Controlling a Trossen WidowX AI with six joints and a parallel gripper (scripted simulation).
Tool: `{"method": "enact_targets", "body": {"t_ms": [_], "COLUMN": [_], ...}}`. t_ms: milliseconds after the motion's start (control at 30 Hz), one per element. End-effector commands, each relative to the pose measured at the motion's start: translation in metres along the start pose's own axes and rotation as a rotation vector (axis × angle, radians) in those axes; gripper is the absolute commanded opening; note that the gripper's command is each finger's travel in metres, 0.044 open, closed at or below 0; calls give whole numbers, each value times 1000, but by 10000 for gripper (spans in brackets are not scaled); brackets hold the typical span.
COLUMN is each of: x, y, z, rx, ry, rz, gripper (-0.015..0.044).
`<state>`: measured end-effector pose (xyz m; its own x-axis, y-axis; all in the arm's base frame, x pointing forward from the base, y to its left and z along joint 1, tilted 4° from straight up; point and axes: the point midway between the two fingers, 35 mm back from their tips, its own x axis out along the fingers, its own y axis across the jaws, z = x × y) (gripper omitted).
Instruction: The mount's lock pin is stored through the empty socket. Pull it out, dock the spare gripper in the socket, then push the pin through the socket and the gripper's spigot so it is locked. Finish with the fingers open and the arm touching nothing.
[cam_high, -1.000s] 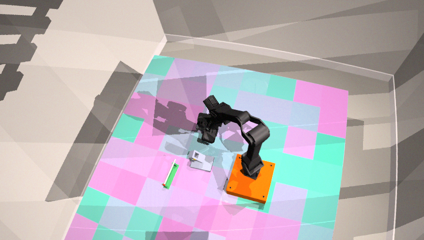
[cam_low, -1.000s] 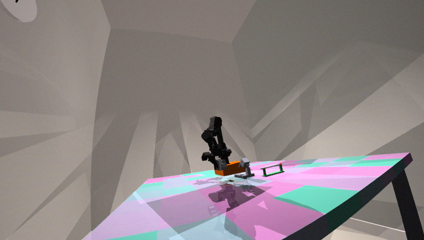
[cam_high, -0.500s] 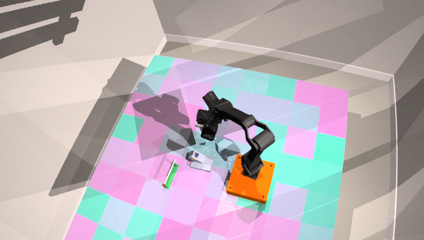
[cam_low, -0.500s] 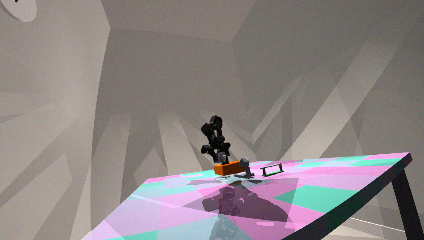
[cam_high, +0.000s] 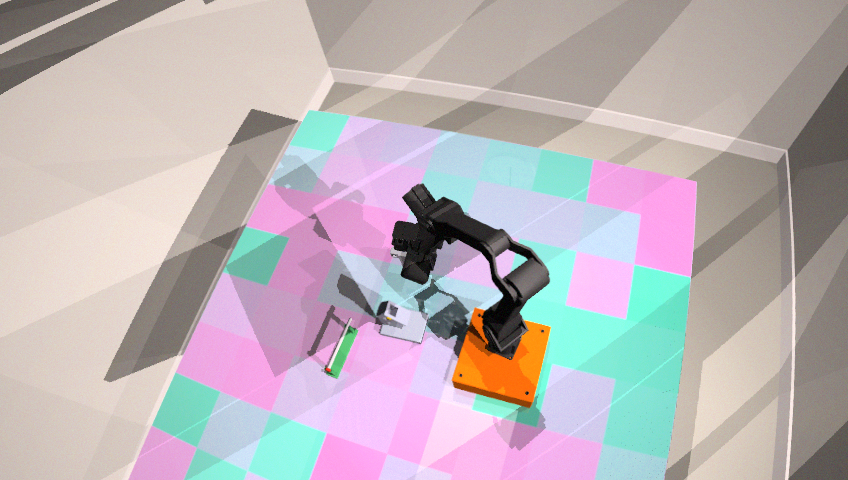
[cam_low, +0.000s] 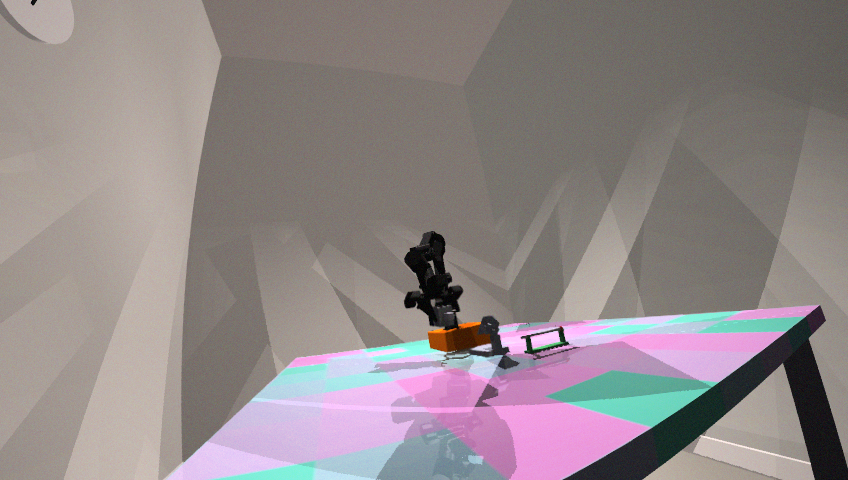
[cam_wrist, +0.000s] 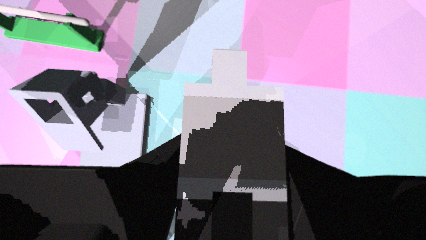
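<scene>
Your black parallel-jaw end effector (cam_high: 405, 252) (cam_low: 443, 308) (cam_wrist: 223, 139) stood partly open, clamped on the grey, blocky spare gripper (cam_high: 395, 253) (cam_low: 446, 315) (cam_wrist: 223, 139) above the desk (cam_high: 357, 416) (cam_low: 368, 434) (cam_wrist: 295, 45). Near it stood the grey, angled mount (cam_high: 404, 330) (cam_low: 498, 340) (cam_wrist: 115, 150); left of that, seen from above, a pale, red-ended rod (cam_high: 339, 346) (cam_low: 547, 331) (cam_wrist: 55, 17) lay along a green stand (cam_high: 343, 358) (cam_low: 548, 347) (cam_wrist: 52, 35).

I seem to be in a bare, angular-walled room, more test lab than home: my black jointed arm (cam_high: 470, 228) (cam_low: 431, 261) stands on a bolted square orange base (cam_high: 535, 380) (cam_low: 439, 340) on a pink-and-turquoise checked table (cam_high: 363, 422) (cam_low: 368, 434).
</scene>
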<state>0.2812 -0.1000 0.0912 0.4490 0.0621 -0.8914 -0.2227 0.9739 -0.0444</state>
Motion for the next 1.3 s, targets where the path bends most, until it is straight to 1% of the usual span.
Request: {"method": "enact_targets", "body": {"t_ms": [0, 633, 1267], "x": [1, -2, -22], "y": [10, 68, 118], "z": [4, 2, -9], "rx": [9, 54, 49], "ry": [30, 274, 528], "rz": [23, 98, 67], "gripper": [0, 0, 0]}}
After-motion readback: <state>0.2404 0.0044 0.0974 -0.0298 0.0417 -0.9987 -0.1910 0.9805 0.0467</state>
